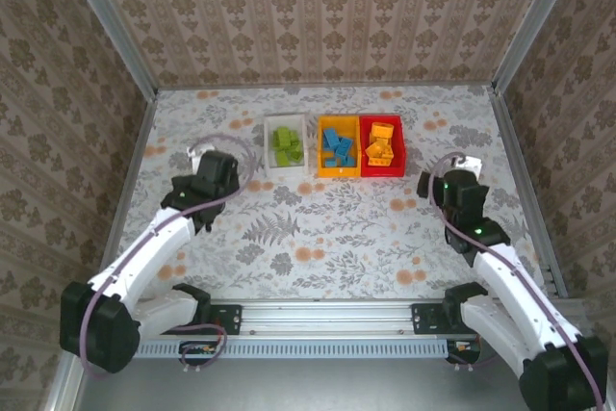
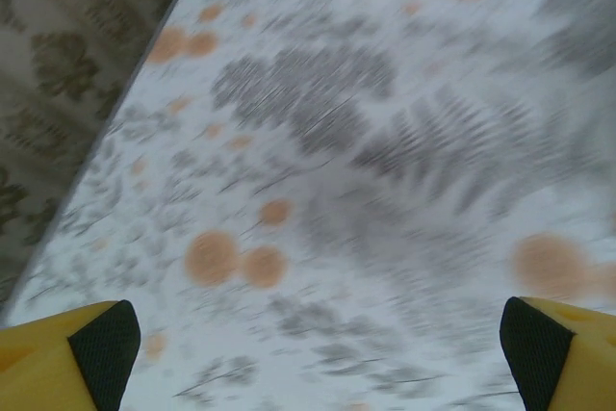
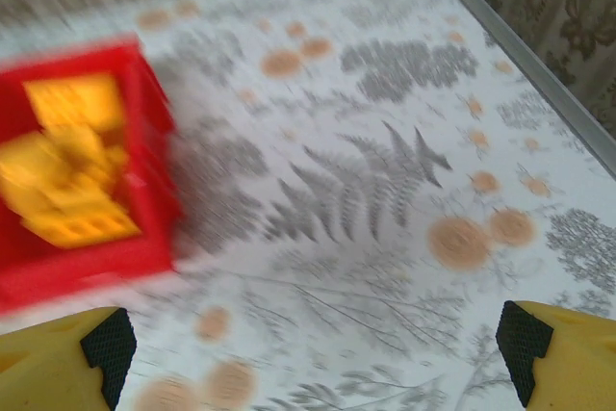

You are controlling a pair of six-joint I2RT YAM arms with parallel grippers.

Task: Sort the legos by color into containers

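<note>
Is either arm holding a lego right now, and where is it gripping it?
Nothing is held. The left gripper and the right gripper are both open and empty.

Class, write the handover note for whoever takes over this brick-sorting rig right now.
Left gripper: open, empty, above the floral table.
Right gripper: open, empty, right of the red plastic bin.
Lime green studded bricks lie in the white plastic bin, blue bricks in the yellow-orange bin, yellow bricks in the red bin.
Done: every visible brick is binned, one colour per bin.
Left: apparently nothing to sort.
</note>
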